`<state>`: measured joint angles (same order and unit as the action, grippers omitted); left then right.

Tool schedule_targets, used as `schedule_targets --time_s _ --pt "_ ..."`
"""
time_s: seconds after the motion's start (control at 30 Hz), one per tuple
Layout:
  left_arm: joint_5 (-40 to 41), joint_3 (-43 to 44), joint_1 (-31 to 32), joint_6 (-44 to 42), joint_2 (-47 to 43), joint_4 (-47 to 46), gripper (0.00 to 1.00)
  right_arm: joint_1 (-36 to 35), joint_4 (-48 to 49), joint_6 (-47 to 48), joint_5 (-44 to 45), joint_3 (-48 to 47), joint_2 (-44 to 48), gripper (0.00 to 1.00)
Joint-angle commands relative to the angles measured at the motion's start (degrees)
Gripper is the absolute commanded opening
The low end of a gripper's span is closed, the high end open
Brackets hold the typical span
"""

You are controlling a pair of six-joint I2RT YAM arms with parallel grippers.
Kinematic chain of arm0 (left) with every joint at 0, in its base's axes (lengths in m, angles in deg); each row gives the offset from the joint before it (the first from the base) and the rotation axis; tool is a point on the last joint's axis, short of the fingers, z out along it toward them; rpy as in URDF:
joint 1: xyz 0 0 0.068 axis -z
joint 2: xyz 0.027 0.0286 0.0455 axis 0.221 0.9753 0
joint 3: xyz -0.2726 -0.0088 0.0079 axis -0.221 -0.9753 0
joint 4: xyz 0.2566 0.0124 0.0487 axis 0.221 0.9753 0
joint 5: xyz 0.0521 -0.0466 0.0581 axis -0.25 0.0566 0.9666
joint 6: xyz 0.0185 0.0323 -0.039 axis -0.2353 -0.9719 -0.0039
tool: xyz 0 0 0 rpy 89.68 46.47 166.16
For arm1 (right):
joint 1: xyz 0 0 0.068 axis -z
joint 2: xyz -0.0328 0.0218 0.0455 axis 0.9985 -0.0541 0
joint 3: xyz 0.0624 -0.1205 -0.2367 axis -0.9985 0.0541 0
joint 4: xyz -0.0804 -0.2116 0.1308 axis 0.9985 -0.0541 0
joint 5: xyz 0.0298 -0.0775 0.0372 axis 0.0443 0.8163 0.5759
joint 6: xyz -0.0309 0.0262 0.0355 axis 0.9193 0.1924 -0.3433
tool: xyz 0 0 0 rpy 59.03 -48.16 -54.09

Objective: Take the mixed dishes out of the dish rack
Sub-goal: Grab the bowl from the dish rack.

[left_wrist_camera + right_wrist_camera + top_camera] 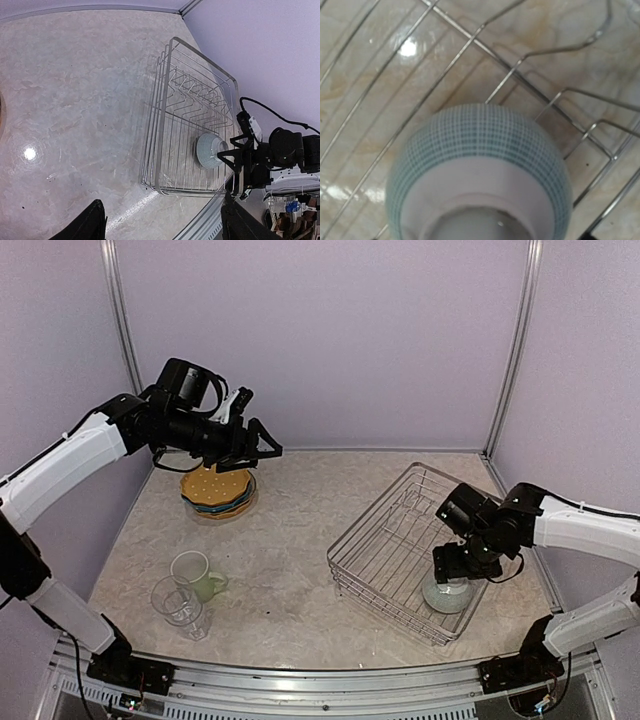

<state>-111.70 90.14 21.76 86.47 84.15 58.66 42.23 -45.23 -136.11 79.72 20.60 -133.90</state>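
Nearly done: yellow dotted plates [218, 492] are stacked off to the side of the spread, empty left pincer [260, 435], and the mug [197, 575] and glass [180, 607] are out on the worktop [290, 540]. Only the small bowl [446, 595] sits in the dish rack [385, 540], directly under the right pincer [452, 565] (can't tell if that one's spread or gripping).

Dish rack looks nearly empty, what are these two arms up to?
They are unloading it. Only a small bowl is left in the dish rack, upside down, and the right gripper hangs open above it. The left gripper, open and empty, hovers high over bare table beside the stacked plates; a mug and a glass stand nearby.
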Motion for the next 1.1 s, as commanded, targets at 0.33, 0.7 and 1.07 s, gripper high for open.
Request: schedule_targets --time_s 0.33,0.7,1.07 --pt "-3.1 -1.0 -1.0 -0.8 -1.1 -0.4 0.76 1.5 -0.5 3.5 -3.4 -0.4 -4.9 0.59" --pt "-5.3 -1.6 -2.3 0.5 -0.4 -1.4 0.76 1.5 -1.8 4.0 -2.0 -1.7 -6.4 0.50" --pt "-7.2 -2.4 -3.2 1.8 0.3 -2.7 0.77 1.4 -1.7 3.6 -1.0 -3.2 -2.8 0.37"
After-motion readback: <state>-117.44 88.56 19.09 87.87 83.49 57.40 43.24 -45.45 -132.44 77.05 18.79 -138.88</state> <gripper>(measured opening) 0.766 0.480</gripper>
